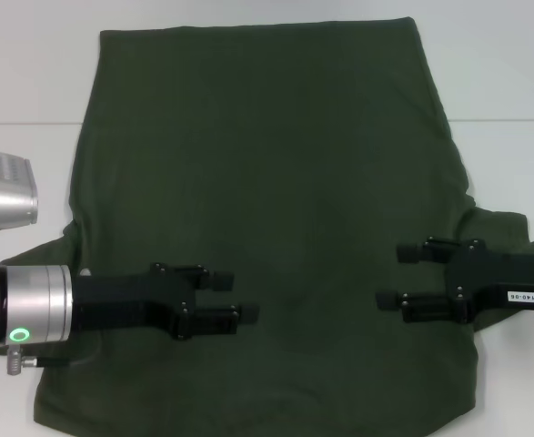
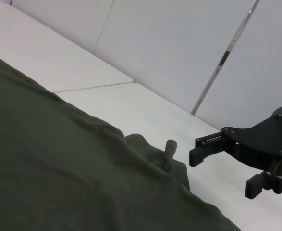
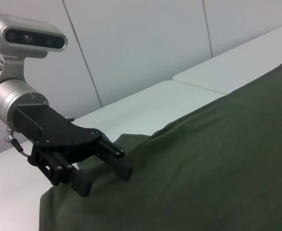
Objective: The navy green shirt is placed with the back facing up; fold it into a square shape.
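The navy green shirt (image 1: pixel 276 173) lies spread flat on the white table (image 1: pixel 30 73), plain side up, hem at the far edge and sleeves toward me. My left gripper (image 1: pixel 237 296) hovers over the shirt's near left part, open and holding nothing. My right gripper (image 1: pixel 393 277) is over the near right part by the right sleeve (image 1: pixel 503 228), also open and holding nothing. In the left wrist view the right gripper (image 2: pixel 222 173) hangs beyond the bunched sleeve (image 2: pixel 153 154). In the right wrist view the left gripper (image 3: pixel 104 179) is just above the cloth (image 3: pixel 217 168).
The table has a seam line (image 1: pixel 21 123) across it and bare white surface on both sides of the shirt. Pale wall panels (image 2: pixel 179 43) stand behind the table. The silver wrist (image 1: pixel 21 305) of my left arm sits at the near left.
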You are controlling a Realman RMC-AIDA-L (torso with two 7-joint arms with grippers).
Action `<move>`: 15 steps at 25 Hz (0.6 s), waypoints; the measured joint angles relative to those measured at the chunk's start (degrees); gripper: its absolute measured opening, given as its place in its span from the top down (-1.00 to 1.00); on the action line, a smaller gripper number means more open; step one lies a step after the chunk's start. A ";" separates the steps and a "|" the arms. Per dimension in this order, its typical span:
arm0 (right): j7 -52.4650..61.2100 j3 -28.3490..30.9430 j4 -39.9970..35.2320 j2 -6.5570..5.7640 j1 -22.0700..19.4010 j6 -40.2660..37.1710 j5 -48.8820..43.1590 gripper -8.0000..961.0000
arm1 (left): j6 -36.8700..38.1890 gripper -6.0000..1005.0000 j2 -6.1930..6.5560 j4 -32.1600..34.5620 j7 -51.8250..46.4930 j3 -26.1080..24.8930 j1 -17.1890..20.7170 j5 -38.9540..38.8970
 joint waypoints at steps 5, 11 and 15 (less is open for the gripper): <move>0.17 0.02 0.00 -0.04 0.01 0.01 0.00 -0.97 | 0.00 -0.44 0.00 0.10 -0.06 0.00 0.00 -0.05; 0.22 0.26 0.00 -0.06 -0.01 0.03 0.00 -0.97 | 0.00 -0.44 0.05 0.21 -0.11 0.03 0.00 -0.05; 0.86 0.85 -0.01 -0.14 -0.01 -0.03 0.01 -0.97 | 0.23 -0.44 0.08 0.21 -0.19 -0.82 0.00 -0.18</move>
